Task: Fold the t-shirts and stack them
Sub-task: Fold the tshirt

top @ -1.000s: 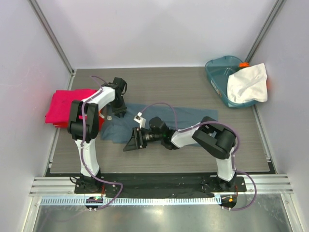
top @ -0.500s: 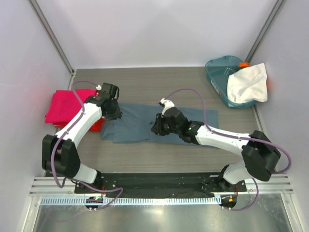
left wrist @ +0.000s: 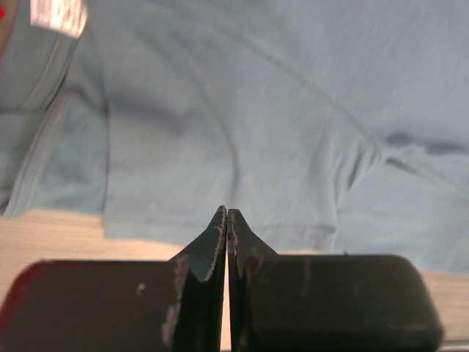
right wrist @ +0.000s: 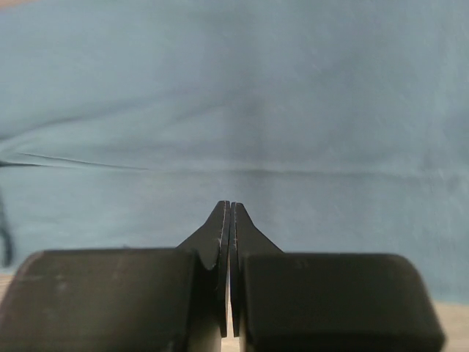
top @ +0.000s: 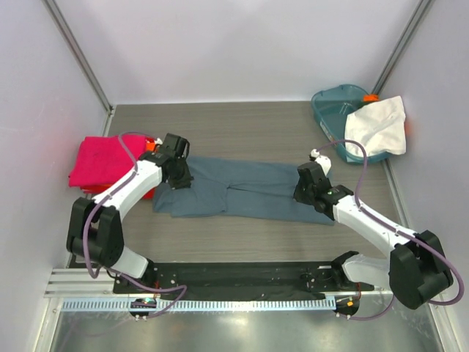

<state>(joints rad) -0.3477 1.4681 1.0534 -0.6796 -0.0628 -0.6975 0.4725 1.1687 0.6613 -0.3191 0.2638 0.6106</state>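
Note:
A slate blue-grey t-shirt [top: 249, 189] lies spread out lengthwise across the middle of the table. My left gripper [top: 178, 177] hovers above its left end, near the collar and white label [left wrist: 58, 15]. In the left wrist view this gripper [left wrist: 226, 213] is shut, tips over the cloth [left wrist: 220, 110] near its edge, nothing between them. My right gripper [top: 303, 191] hovers above the shirt's right end. It is also shut and empty [right wrist: 231, 205] over smooth cloth [right wrist: 234, 95]. A magenta pink t-shirt [top: 102, 161] lies folded at the left. A white t-shirt [top: 375, 126] hangs over the tub.
A teal plastic tub [top: 333, 110] stands at the back right corner. An orange-red cloth [top: 149, 192] peeks out under the magenta one. Grey walls close in the table on three sides; the arm bases sit along the near edge.
The right gripper has swept from the shirt's middle to its right end, and the shirt lies about as long as before. The left gripper lifted off the left end. Both grippers have shut.

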